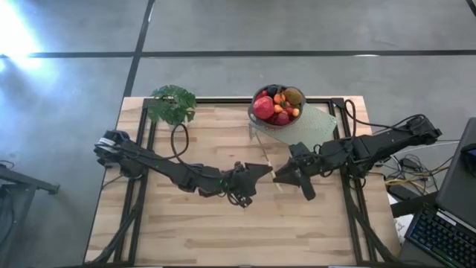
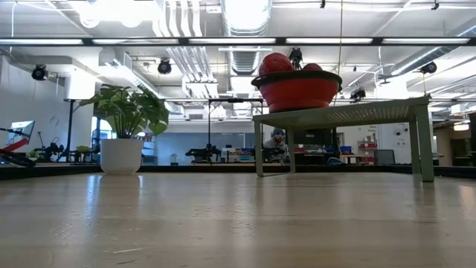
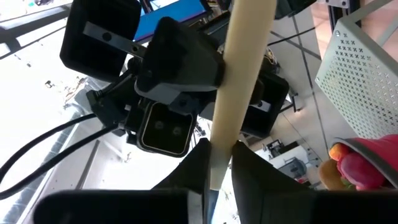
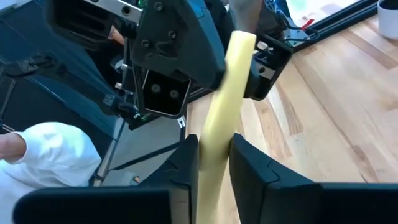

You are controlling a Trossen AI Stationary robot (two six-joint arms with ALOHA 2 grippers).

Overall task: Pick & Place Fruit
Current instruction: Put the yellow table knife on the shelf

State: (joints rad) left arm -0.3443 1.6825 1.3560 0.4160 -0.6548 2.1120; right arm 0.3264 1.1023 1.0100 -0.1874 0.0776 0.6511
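Both sets of jaws are clamped on the pale slim knife [image 3: 239,93]: the left gripper [image 1: 256,176] and right gripper [image 1: 282,177] meet mid-table. Fruit [image 1: 277,105] fills the red bowl [image 2: 297,90] on a green stand [image 2: 349,113] beside a potted plant [image 1: 171,103] on the wooden table [image 1: 186,231].

potted plant [image 1: 172,103], green stand [image 2: 342,115], pale knife [image 3: 239,87]

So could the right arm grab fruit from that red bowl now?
Probably not yet: the right gripper and left gripper both pinch the pale slim knife, well short of the red bowl on the green stand.
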